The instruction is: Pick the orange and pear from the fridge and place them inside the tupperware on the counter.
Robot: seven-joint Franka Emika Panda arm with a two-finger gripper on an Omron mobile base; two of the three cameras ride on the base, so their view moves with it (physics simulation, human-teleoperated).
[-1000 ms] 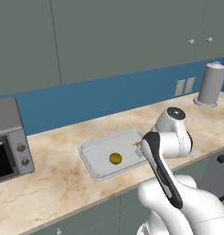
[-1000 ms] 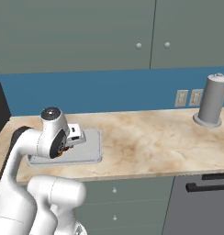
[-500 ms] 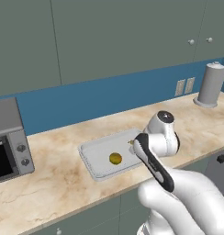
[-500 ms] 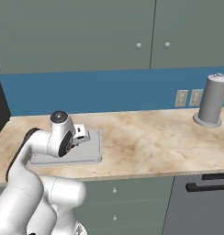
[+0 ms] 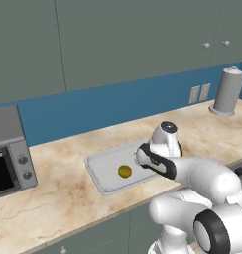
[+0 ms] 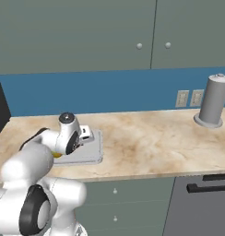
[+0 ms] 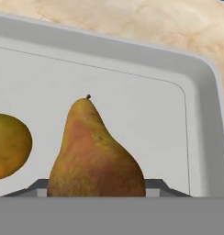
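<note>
Gripper [image 5: 142,158] low over the near right part of the tupperware [image 5: 98,163], wrist folded down toward the tray; fingertips hidden behind the pear [image 7: 93,153] in the hand view, so no telling whether open or clamped on the fruit. Pear on its side over the tray, narrow stem end toward the top of the hand view, just beside the orange [image 7: 8,146], which lies on the tray floor at its left in the hand view and shows as a small golden ball mid-tray in the left base view [image 5: 124,171]. Tupperware flat on the counter [image 5: 63,198], close to its front edge.

Likely risks: pear rolling into the orange on release; a fast retreat clipping the raised rim and sliding the tray.

Against 0.5 s ago: arm lower, elbow dropped forward, hand closer to the tray; orange unmoved.
</note>
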